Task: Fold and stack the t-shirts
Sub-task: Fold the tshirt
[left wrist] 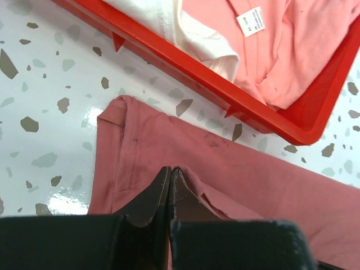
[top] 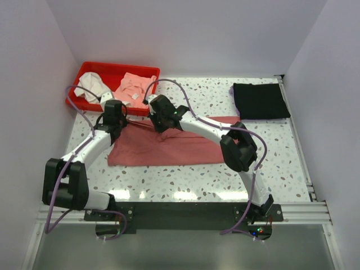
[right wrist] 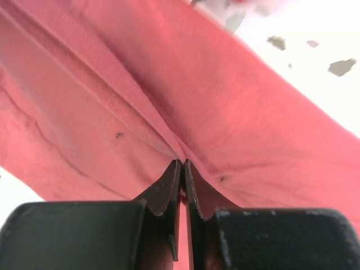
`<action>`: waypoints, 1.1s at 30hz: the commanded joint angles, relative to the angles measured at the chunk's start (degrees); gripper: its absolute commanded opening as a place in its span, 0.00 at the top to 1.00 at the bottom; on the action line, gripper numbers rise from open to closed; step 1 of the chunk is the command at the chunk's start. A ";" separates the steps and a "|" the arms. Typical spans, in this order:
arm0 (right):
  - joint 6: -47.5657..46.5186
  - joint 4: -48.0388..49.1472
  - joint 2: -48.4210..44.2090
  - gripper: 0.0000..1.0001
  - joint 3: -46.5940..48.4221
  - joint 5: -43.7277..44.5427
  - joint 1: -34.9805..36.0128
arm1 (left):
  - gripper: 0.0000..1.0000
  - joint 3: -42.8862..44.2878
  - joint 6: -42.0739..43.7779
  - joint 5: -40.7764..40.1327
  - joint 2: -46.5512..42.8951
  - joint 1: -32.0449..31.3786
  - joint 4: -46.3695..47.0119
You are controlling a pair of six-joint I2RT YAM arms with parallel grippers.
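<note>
On the L, left gripper (left wrist: 170, 170) has jaws pressed fully together on a ridge of the rose-red t-shirt (top: 169, 149), nr its hemmed corner. Shirt lies mid-tabletop (top: 214, 95) as a long band, matte w/ dark specks. Right gripper (right wrist: 183, 163): jaws all but closed, pinching a crease of same shirt. Black t-shirt (top: 260, 101) sits folded, far-R corner. White tag (left wrist: 251, 21) on pink garment (left wrist: 292, 50) in red tray (left wrist: 169, 56): print unreadable.

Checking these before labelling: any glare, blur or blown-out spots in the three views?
Top external: sharp, evenly lit, glare patches on the glossy table near its front edge. Left wrist: crisp, one glare patch beside the rose-red t-shirt. Right wrist: the shirt looks slightly soft up close, and the tabletop at upper right is washed out white.
</note>
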 commanded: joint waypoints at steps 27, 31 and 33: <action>2.24 2.79 -17.47 0.01 -20.41 14.15 -8.53 | 0.00 -9.23 -9.10 18.12 -0.04 -6.38 10.79; 3.82 3.23 -17.39 0.01 -23.58 8.27 -15.47 | 0.00 -7.12 -9.71 17.51 5.23 -6.39 10.79; 3.39 2.71 -16.34 0.01 -23.50 8.34 -17.85 | 0.00 -6.68 -9.63 17.50 6.47 -6.38 10.97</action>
